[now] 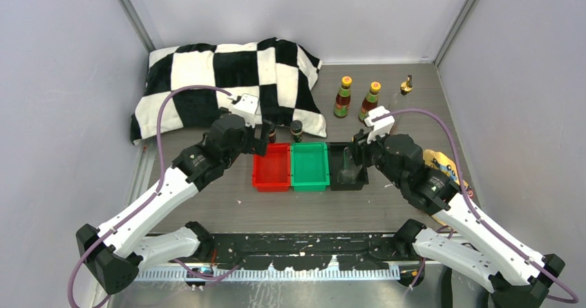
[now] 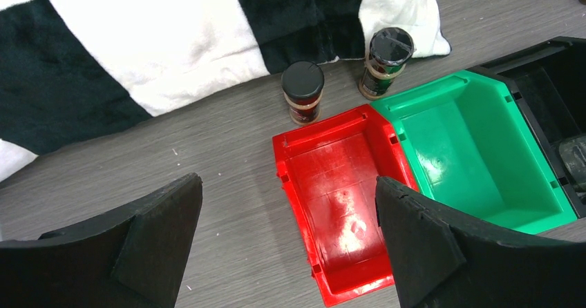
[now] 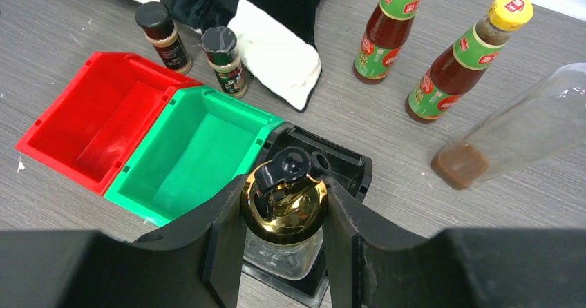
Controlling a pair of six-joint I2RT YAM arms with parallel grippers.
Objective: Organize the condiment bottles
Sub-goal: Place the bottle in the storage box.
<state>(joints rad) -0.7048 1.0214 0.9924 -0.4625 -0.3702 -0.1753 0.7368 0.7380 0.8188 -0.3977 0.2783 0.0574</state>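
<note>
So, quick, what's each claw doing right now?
Left gripper: open, holding nothing.
Right gripper: closed on a clear glass bottle with a gold top.

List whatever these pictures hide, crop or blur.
1. Right wrist view: jaws of the right gripper hide most of the held glass bottle; whether it touches the floor of the black tray is unclear.
2. Right wrist view: top edge crops the cap of one sauce bottle; right edge crops the second glass bottle.
3. Top view: bottle labels too small to read.
</note>
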